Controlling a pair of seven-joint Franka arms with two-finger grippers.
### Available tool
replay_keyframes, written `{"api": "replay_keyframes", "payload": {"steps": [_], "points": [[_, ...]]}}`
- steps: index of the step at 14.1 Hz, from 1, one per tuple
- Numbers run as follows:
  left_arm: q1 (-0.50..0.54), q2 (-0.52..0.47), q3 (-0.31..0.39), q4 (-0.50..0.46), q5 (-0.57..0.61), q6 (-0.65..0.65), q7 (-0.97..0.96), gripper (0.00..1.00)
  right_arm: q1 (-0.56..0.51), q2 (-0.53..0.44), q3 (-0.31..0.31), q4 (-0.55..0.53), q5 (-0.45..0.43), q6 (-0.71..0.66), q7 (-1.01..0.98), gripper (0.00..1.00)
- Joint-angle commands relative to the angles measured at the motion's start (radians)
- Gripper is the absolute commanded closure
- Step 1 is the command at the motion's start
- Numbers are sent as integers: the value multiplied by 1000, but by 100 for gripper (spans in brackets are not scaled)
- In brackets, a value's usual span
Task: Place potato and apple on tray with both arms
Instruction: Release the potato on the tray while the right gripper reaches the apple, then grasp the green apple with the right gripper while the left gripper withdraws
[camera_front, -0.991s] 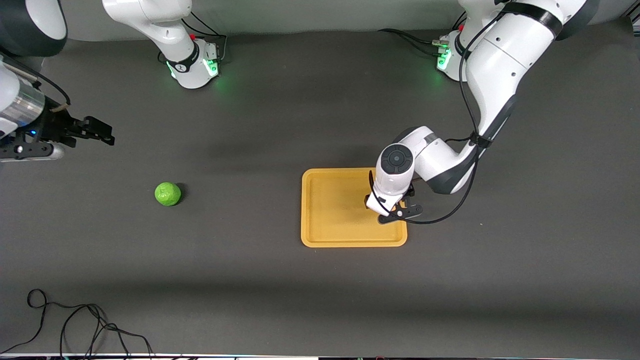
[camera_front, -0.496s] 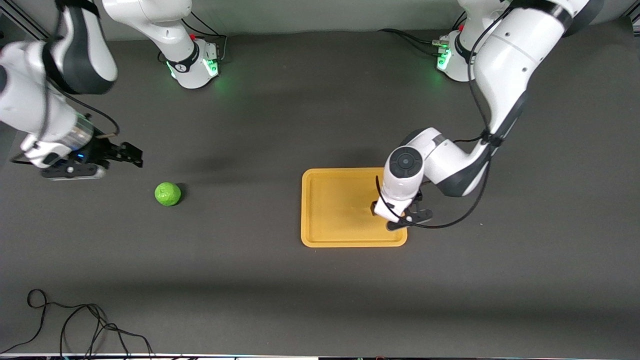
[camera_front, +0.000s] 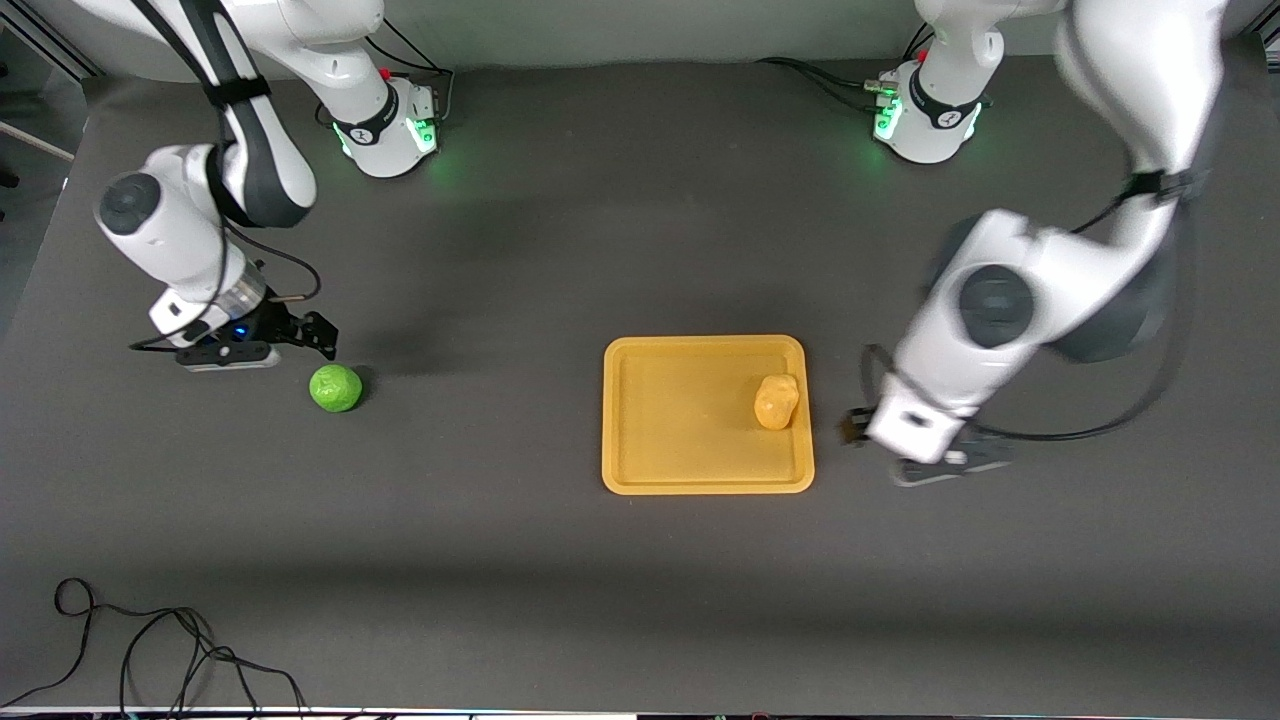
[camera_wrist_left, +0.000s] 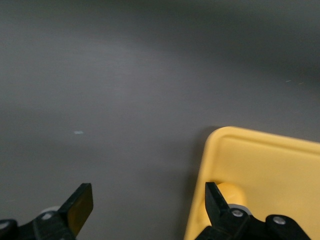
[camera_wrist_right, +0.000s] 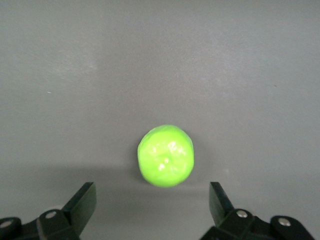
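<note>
The yellow-tan potato (camera_front: 776, 401) lies on the orange-yellow tray (camera_front: 680, 425), near the rim toward the left arm's end. My left gripper (camera_front: 851, 428) is open and empty, over the bare table just beside that rim. The left wrist view shows the tray's corner (camera_wrist_left: 270, 170) and a sliver of the potato (camera_wrist_left: 233, 192) past one of the fingers (camera_wrist_left: 216, 201). The green apple (camera_front: 336, 387) sits on the table toward the right arm's end. My right gripper (camera_front: 318, 338) is open and hangs close beside it. In the right wrist view the apple (camera_wrist_right: 166, 155) lies just ahead of the open gripper (camera_wrist_right: 150, 205).
A black cable (camera_front: 150, 650) lies looped near the table's front corner at the right arm's end. The two arm bases (camera_front: 385, 125) (camera_front: 925, 115) stand along the back edge. The table surface is dark grey.
My left gripper let go of the potato on the tray and swung off toward the left arm's end. My right arm came down toward the apple.
</note>
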Motion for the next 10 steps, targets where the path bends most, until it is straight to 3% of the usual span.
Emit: {"api": "replay_keyframes", "payload": {"steps": [1, 5, 9, 10], "points": [[142, -142, -9, -25, -102, -142, 259, 0, -2, 128, -9, 7, 16, 151, -74, 0], [300, -329, 1, -26, -201, -317, 494, 0, -2, 249, -9, 16, 14, 277, -74, 0], [336, -368, 30, 3, -205, -345, 498, 0, -4, 300, -9, 45, 10, 287, -72, 1], [337, -366, 28, 15, -205, -355, 495, 0, -4, 302, -9, 47, 7, 285, -72, 18]]}}
